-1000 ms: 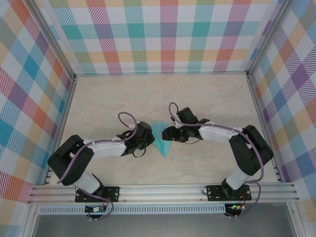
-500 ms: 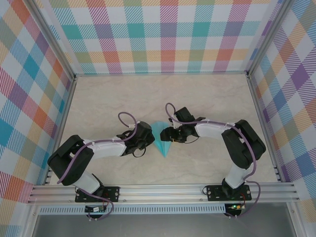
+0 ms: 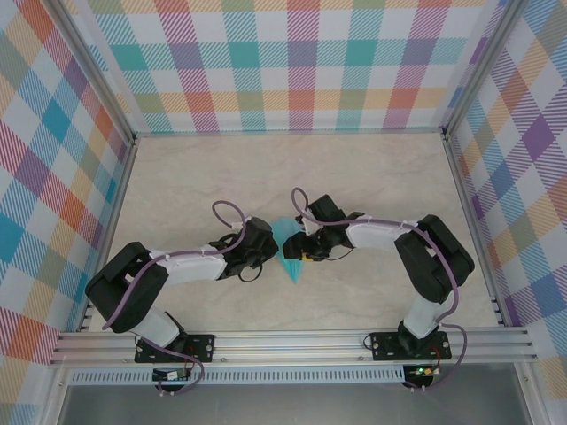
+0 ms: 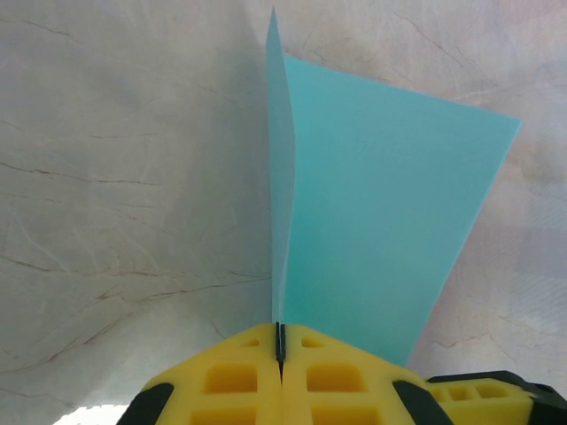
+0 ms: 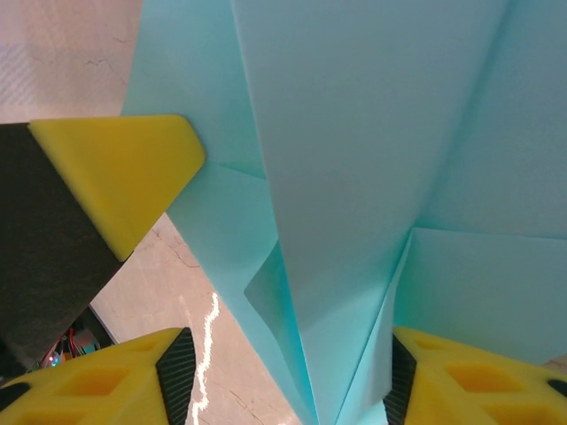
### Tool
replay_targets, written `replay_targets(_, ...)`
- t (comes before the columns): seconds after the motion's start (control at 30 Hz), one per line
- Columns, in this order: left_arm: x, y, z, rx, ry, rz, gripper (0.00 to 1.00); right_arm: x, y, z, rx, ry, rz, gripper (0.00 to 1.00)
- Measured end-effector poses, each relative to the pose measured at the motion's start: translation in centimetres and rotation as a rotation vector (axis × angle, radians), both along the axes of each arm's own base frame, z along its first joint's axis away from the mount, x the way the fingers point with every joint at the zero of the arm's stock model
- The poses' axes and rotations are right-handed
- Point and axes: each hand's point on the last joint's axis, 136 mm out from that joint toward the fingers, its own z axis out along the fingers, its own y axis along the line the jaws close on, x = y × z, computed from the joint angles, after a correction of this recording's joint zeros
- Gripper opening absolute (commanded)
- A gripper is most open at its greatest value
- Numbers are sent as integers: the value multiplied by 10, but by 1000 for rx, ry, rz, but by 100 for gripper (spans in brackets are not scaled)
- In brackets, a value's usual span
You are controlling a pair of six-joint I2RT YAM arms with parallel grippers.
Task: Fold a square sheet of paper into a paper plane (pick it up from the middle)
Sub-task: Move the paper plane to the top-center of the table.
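The square sheet of paper is folded into a turquoise pointed paper plane (image 3: 286, 234) that lies mid-table with its tip toward the arms. My left gripper (image 3: 268, 251) is at its left side. In the left wrist view the yellow fingers (image 4: 239, 381) of the left gripper (image 4: 280, 341) are shut on an upright flap of the paper plane (image 4: 381, 230). My right gripper (image 3: 298, 251) reaches in from the right. In the right wrist view the right gripper (image 5: 283, 390) is open, and the creased paper plane (image 5: 354, 159) runs between its pads (image 5: 175, 372), with a gap on the left side.
The marble tabletop (image 3: 221, 186) is ringed by plaid walls (image 3: 292, 62). An aluminium rail (image 3: 292, 345) runs along the near edge. The left finger (image 5: 124, 168) sits close beside the paper in the right wrist view.
My right gripper has moved left, from beside the paper to over its right side, so its jaws now straddle the folds. The left arm and the paper have stayed in place.
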Motion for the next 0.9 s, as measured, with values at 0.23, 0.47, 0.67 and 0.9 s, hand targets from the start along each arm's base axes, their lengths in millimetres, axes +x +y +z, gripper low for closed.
replay_targets(0.23, 2, -3, 4, -19, -13, -6, 0, 1, 0, -5, -63, -32, -14, 54)
replay_targets(0.47, 2, -4, 5, -24, -14, -10, 4, 6, 1, -6, -109, -53, -40, 45)
replay_targets(0.67, 2, -4, 8, -28, -19, -8, 17, 9, 0, -12, -164, -51, -55, 34)
replay_targets(0.9, -3, 14, 16, 41, -7, 23, 42, 9, -10, -19, -248, -37, -82, 12)
